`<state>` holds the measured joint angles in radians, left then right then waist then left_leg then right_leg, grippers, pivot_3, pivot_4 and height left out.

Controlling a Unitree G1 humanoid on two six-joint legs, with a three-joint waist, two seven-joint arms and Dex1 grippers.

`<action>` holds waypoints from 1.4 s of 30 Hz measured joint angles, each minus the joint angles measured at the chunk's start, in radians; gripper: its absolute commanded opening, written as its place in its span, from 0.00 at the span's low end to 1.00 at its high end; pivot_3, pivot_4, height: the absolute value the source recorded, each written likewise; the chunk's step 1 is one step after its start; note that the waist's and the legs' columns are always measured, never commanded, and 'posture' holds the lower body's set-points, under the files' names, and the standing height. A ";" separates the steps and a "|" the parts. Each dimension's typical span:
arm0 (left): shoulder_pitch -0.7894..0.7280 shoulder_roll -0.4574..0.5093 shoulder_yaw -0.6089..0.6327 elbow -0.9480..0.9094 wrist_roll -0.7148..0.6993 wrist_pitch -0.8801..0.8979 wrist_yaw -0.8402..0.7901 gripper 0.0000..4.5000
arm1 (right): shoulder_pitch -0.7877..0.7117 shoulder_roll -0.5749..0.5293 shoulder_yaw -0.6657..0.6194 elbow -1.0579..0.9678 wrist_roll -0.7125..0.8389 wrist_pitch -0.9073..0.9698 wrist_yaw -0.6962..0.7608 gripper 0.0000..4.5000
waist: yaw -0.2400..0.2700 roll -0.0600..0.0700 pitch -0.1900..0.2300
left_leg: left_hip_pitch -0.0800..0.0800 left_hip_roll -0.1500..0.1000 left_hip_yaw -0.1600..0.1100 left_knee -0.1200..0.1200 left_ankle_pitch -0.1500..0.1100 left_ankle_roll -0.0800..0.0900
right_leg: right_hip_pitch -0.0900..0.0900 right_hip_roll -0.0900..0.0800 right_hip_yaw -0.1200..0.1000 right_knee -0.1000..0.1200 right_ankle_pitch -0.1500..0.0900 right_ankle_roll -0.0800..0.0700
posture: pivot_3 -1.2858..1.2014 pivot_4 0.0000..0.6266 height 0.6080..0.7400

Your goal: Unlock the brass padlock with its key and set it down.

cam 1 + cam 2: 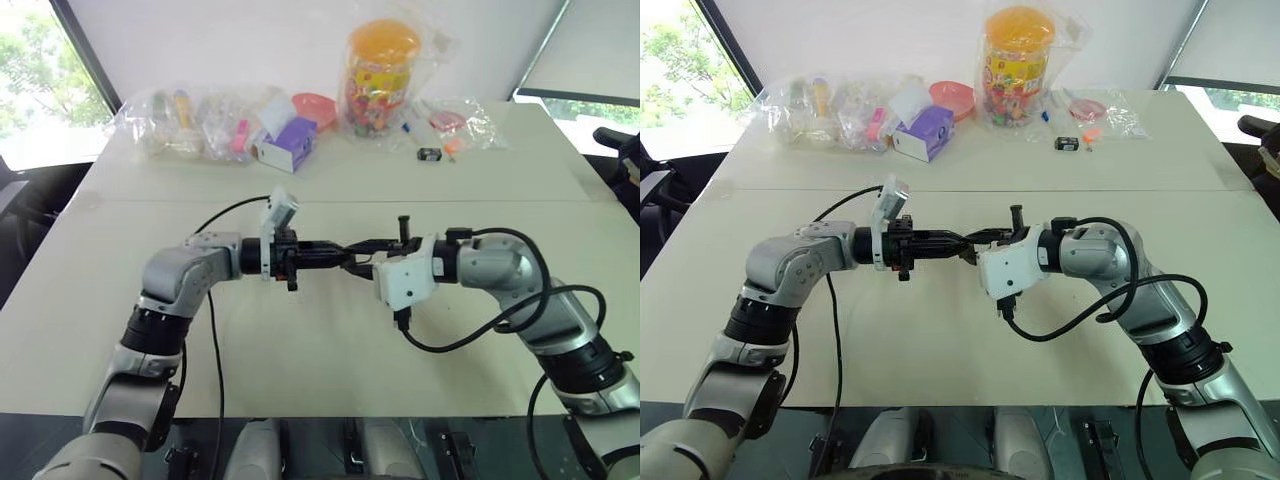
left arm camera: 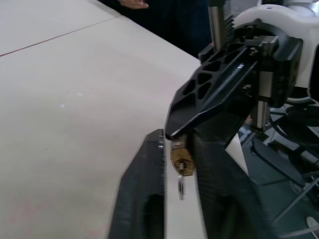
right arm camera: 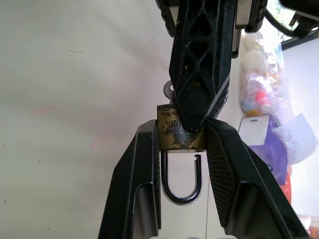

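Observation:
Above the white table (image 1: 320,350), my two grippers meet tip to tip. My right gripper (image 3: 180,125) is shut on the brass padlock (image 3: 178,135), clamping its body from both sides. The silver shackle (image 3: 182,191) points back toward the right wrist, and one leg shows a small gap at the body. The key (image 2: 180,188) sticks out of the padlock's far end as a thin sliver. My left gripper (image 2: 178,138) reaches in level from the other side. Its fingers (image 2: 144,194) flank the key with a narrow gap on each side.
Clear plastic bags of small items (image 1: 200,125) line the table's far edge. With them are a purple box (image 1: 292,140), a tall jar with an orange lid (image 1: 380,75) and a small black item (image 1: 430,154). Black cables (image 1: 470,330) hang from both wrists.

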<state>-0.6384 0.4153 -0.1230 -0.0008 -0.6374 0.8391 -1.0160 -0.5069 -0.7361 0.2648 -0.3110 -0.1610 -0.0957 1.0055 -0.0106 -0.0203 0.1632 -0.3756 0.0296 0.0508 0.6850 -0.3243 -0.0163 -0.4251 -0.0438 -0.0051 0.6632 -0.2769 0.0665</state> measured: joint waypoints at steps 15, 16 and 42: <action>0.000 0.015 0.002 -0.005 -0.018 0.032 -0.013 0.00 | 0.000 0.017 0.002 -0.001 0.000 0.002 0.000 0.16 | 0.000 0.000 0.000 | 0.000 0.000 0.000 0.000 0.000 0.000 | 0.000 0.000 0.000 0.000 0.000 0.000 | 0.52 0.24 1.00; 0.000 0.017 0.005 -0.006 -0.023 0.039 -0.013 0.00 | 0.000 0.018 0.002 -0.001 0.000 0.001 0.000 0.16 | 0.000 0.000 0.000 | 0.000 0.000 0.000 0.000 0.000 0.000 | 0.000 0.000 0.000 0.000 0.000 0.000 | 0.52 0.24 1.00; 0.006 -0.039 0.037 -0.004 -0.062 0.097 0.056 0.01 | -0.020 0.024 0.001 -0.001 -0.013 0.002 -0.024 0.16 | -0.001 0.000 0.000 | 0.000 0.000 0.000 0.000 0.000 0.000 | 0.000 -0.001 0.000 0.000 0.000 0.000 | 0.52 0.24 1.00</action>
<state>-0.6328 0.3761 -0.0859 -0.0044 -0.6989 0.9359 -0.9599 -0.5273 -0.7125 0.2655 -0.3120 -0.1736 -0.0940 0.9815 -0.0113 -0.0206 0.1634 -0.3755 0.0298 0.0505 0.6849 -0.3243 -0.0164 -0.4251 -0.0445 -0.0050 0.6633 -0.2768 0.0665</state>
